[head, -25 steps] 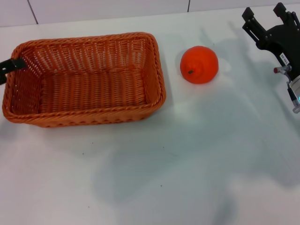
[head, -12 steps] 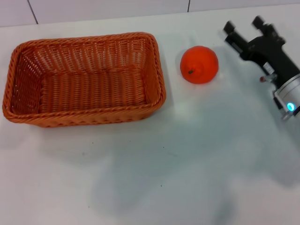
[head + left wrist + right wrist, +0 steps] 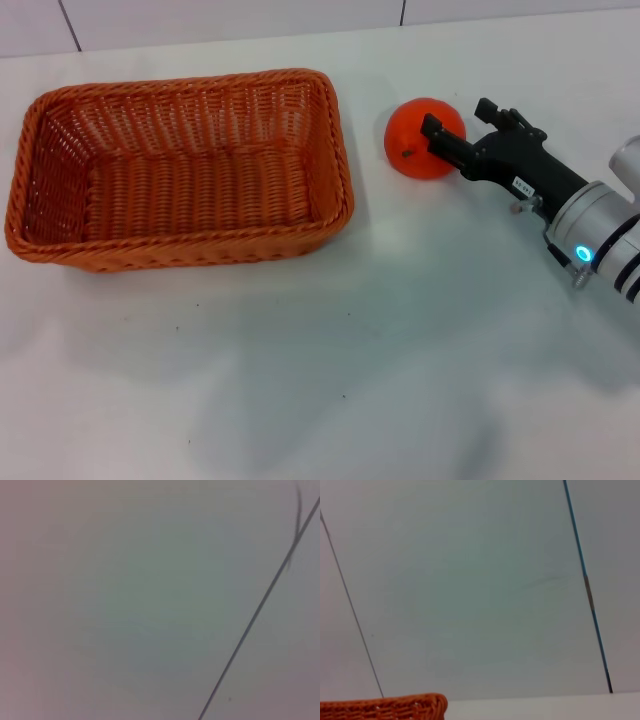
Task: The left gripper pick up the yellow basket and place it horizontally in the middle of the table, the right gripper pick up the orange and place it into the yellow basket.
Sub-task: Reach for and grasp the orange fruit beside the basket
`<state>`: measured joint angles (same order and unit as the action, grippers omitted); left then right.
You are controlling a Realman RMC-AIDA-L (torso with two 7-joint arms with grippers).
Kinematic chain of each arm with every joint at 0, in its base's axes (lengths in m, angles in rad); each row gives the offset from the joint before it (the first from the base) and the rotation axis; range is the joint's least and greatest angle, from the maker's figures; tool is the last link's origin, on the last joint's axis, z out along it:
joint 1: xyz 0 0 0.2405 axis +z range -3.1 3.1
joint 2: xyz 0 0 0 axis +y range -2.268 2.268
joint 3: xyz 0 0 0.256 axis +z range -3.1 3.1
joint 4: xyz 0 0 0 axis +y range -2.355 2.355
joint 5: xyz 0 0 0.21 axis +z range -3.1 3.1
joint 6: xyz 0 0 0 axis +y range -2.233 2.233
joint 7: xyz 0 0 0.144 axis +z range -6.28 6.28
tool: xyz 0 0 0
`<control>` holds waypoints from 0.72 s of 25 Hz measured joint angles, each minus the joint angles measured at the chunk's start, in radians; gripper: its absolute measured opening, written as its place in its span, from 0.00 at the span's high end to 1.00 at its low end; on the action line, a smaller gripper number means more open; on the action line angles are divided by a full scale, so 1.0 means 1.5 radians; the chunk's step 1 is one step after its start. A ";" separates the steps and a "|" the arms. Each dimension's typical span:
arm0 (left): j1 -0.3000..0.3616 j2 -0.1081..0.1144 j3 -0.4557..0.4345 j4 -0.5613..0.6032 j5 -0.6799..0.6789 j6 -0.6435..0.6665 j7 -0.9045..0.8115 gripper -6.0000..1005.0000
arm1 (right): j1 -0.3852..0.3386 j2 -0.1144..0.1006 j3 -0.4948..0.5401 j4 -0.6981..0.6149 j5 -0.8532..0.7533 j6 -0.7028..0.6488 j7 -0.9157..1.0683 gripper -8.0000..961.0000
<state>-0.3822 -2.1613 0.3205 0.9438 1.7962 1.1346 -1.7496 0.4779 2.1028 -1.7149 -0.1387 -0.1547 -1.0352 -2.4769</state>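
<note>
The basket (image 3: 180, 165), orange-brown wicker, lies lengthwise on the white table (image 3: 330, 360), left of centre, with nothing in it. Its braided rim (image 3: 385, 707) also shows in the right wrist view. The orange (image 3: 415, 140) sits on the table just right of the basket. My right gripper (image 3: 456, 115) reaches in from the right, open, at the orange's right side. One finger (image 3: 445, 142) crosses in front of the fruit, and the other stands apart beyond it. I cannot tell whether either touches it. The left gripper is out of view.
A bare strip of table separates the basket's right wall from the orange. The right arm's silver wrist (image 3: 590, 235) with its blue light lies over the table's right side. The left wrist view holds only a pale surface with a thin dark line (image 3: 260, 605).
The black left finger at the basket's left rim has withdrawn out of view. The right gripper has swung down and leftward from the far right corner to the orange.
</note>
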 joint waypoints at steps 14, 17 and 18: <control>0.011 0.000 0.004 -0.101 -0.083 0.002 0.119 0.09 | 0.047 -0.001 -0.007 -0.005 -0.013 0.107 0.019 0.03; 0.012 0.000 0.007 -0.109 -0.083 0.004 0.119 0.09 | 0.052 -0.001 -0.009 -0.014 -0.019 0.122 0.019 0.03; 0.012 -0.001 0.007 -0.111 -0.083 0.005 0.119 0.09 | 0.054 -0.001 -0.009 -0.017 -0.019 0.127 0.019 0.03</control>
<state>-0.3644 -2.1623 0.3307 0.7774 1.6714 1.1427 -1.5710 0.5594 2.1015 -1.7280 -0.1638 -0.1833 -0.8444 -2.4485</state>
